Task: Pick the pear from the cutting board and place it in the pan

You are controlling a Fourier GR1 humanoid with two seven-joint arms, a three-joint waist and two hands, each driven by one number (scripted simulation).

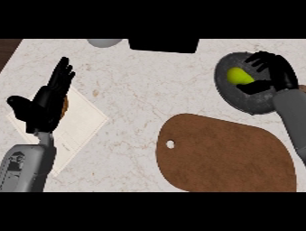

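two hands, right hand (273, 74) over grey pan (230, 92) with fingers spread beside yellow-green pear (238, 76), left hand (47, 97) open over pale sheet (82, 122), brown cutting board (229, 155) bare, no readable writing

One pear (238, 76), yellow-green, lies inside one dark pan (238, 97) near the surface's (148, 90) right edge. One brown cutting board (229, 155) sits at the near right. One pale square mat (82, 122) lies at the left. One grey rounded object (105, 42) and one black box (164, 45) stand along the far edge. Two hands: left hand (45, 101), right hand (272, 72).
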